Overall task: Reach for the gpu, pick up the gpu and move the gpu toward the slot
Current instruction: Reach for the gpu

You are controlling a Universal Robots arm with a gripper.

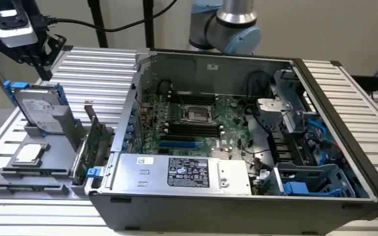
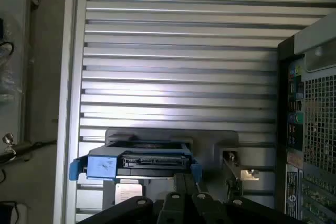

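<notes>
Since the gpu looks light, stiff and fragile, its top edge suits the hand, whose opening I cannot tell.

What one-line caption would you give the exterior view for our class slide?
Gripper hovers above the hard drive, the gpu standing on edge, untouched, beside the open computer case.
</notes>
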